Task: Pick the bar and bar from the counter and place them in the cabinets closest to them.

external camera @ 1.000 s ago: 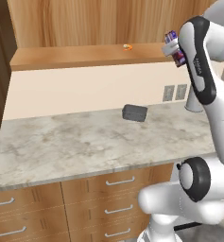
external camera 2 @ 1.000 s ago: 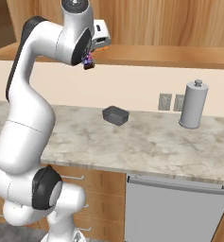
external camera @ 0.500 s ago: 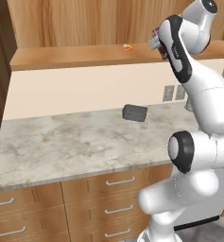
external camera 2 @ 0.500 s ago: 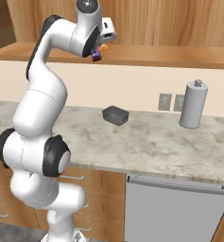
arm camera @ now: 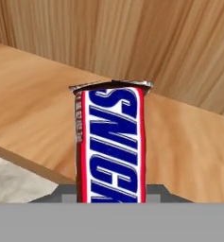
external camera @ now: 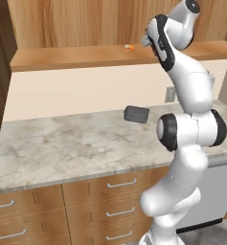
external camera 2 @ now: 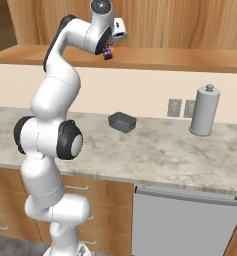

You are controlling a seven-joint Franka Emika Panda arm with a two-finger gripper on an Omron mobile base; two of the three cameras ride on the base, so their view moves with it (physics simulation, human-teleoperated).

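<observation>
The cabinets (external camera: 86, 21) span the wall above the marble surface (external camera: 62, 139). A grey block (external camera 2: 122, 121) rests on the surface. The hand (external camera 2: 108, 52) pinches the bar (arm camera: 111, 146) above the shelf ledge (external camera 2: 180, 57).

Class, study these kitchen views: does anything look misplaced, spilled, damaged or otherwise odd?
Nothing spilled or damaged. One oddity: a small orange item lies alone on the long wooden shelf ledge; too small to identify. The dark grey rounded block sits flat on the marble counter.
</observation>
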